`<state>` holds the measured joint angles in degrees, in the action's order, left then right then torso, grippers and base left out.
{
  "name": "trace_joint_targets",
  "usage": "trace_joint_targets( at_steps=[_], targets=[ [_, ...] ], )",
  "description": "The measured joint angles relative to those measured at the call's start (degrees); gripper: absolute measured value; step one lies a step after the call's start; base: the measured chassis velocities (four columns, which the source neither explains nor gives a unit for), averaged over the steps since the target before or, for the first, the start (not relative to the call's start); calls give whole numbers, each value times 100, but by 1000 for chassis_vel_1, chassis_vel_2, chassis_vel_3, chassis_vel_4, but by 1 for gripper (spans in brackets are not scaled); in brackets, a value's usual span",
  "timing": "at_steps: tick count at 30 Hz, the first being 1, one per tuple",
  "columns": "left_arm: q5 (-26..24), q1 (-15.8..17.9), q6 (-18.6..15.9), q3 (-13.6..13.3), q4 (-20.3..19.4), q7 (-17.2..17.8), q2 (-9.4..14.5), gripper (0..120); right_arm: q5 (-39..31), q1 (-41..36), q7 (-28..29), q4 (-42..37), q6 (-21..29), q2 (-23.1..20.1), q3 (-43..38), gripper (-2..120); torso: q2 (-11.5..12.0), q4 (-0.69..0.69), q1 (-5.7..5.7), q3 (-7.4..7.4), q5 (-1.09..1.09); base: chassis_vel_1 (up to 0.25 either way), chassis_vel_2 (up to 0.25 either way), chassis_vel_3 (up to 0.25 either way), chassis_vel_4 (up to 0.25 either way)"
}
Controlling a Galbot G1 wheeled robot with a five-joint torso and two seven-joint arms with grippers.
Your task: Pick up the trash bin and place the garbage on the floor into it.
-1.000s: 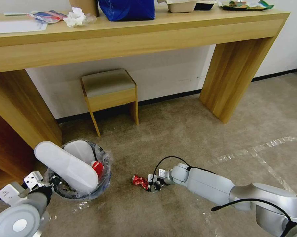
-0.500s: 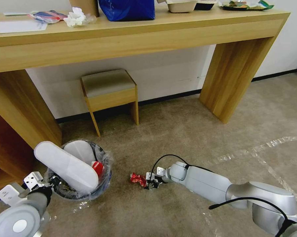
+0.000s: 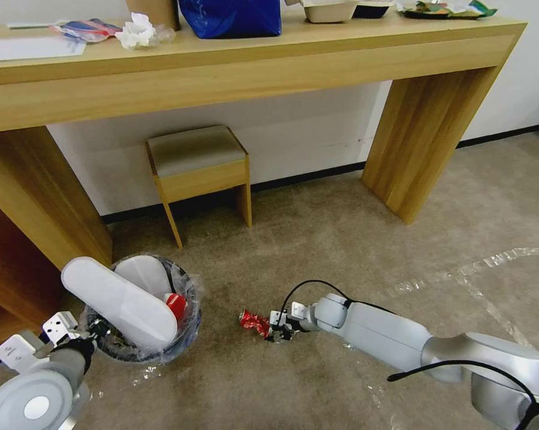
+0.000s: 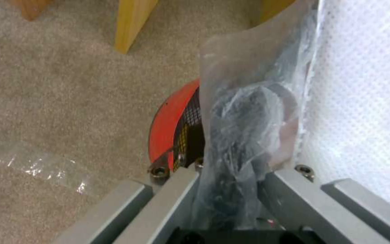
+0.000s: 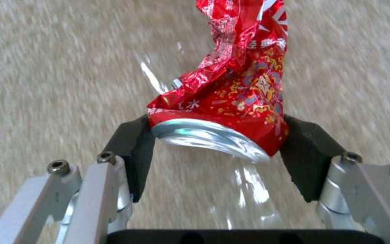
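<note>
From the head view, your right end effector (image 3: 275, 329) sits low over the floor (image 3: 341, 251) with the crushed red can (image 3: 254, 322) at its tip; the can's long axis runs on away from the fingers, toward the trash bin (image 3: 139, 352) on your left. The left end effector (image 3: 96, 328) is at that bin's near rim.

Left wrist view — the left end effector (image 4: 231, 179) is clamped on the rim and crinkled liner of the trash bin (image 4: 168, 125).

Right wrist view — the right end effector (image 5: 215, 159) has both pads pressed against the can (image 5: 231, 98) at its flattened silver end, the rest pointing straight outward.
</note>
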<state>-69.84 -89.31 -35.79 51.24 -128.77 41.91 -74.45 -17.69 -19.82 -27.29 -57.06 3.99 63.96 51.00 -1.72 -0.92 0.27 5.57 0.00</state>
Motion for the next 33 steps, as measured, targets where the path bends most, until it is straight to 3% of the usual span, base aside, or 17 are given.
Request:
trace_joint_targets(
  at_steps=[14,25,33],
  targets=[
    [-18,-54,-17,-14,-105,9,92,0,-364,-122,342,-1274,4,-990,-510,59,0,0,0,0,0,0,0,0,0],
    [-24,2,-33,-75,-90,21,117,0,-536,-270,406,-2043,-29,-1405,-893,59,0,0,0,0,-1,0,0,0,0],
    [-26,7,-38,-124,-69,20,130,0,-880,-96,469,-3038,91,-1826,-1186,59,0,0,0,0,0,0,0,0,0]
  ],
)
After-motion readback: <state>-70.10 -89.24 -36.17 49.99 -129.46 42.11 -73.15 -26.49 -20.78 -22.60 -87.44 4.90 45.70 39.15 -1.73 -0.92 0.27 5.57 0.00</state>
